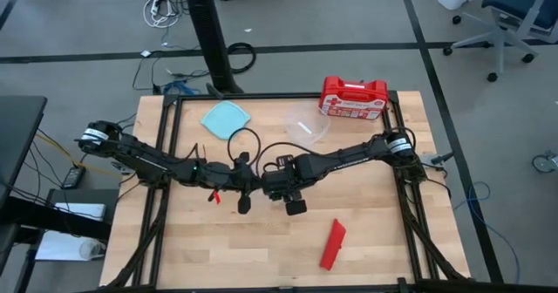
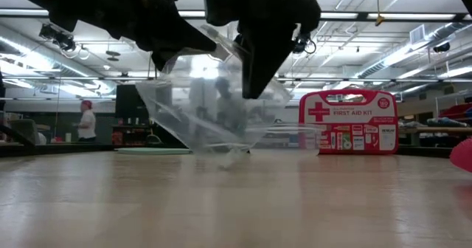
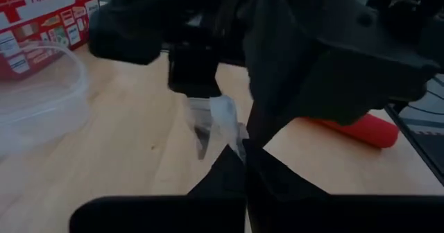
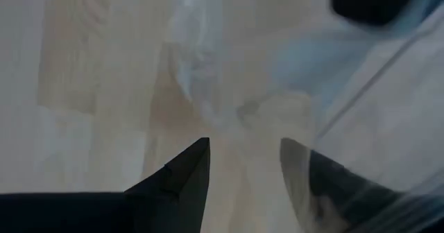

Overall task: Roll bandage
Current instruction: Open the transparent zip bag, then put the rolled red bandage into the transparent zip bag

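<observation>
A wooden table (image 1: 366,241) seen from above, with two dark robot arms reaching in from the left and right sides and meeting near its middle. The left gripper (image 1: 245,203) sits just left of centre with its fingers pressed fully together; its wrist view shows a small scrap of thin clear plastic (image 3: 220,122) at the fingertips, though whether it is actually pinched there is not clear. The right gripper (image 1: 295,207) is just beside it, almost touching, with its two fingers standing partly apart; its wrist view shows clear plastic film (image 4: 229,87) in front of them and over one finger, and it is not possible to tell if they grip anything.

The bandage (image 1: 332,244), a bright red roll of soft fabric, lies on the table near the front edge, to the right of both grippers and apart from them, with nothing touching it.

Toward the back of the table, a red first-aid case (image 1: 352,97) with white markings stands upright near the right corner. A clear plastic container (image 1: 307,126) rests in front of it and to its left. A light teal lid (image 1: 225,119) lies flat further left. From table height, the clear film looks crumpled and tilted under the arms
</observation>
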`<state>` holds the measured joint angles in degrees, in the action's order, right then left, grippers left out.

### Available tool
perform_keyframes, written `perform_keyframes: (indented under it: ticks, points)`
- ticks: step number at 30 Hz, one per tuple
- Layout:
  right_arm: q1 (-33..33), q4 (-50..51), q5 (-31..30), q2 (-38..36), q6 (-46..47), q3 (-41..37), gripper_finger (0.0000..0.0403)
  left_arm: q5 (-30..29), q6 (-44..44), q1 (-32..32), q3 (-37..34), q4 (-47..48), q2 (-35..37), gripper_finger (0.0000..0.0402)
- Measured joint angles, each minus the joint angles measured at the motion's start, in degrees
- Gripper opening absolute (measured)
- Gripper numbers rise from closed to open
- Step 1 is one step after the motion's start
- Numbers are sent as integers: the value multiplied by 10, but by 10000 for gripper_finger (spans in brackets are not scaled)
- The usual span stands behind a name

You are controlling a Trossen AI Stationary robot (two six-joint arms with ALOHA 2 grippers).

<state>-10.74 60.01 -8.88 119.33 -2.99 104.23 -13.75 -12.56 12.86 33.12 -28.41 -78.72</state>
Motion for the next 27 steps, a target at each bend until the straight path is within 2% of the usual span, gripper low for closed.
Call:
perform_keyframes:
  ticks: [9,22,27]
  points:
    - [-23,49,-5,-40,46,-9,173,10,-1,0,0,15,0,0]
    - [-30,36,-46,-129,57,-9,173,25,-11,0,0,6,0,0]
    - [-56,72,-48,-173,88,-23,173,63,-10,0,0,34,0,0]
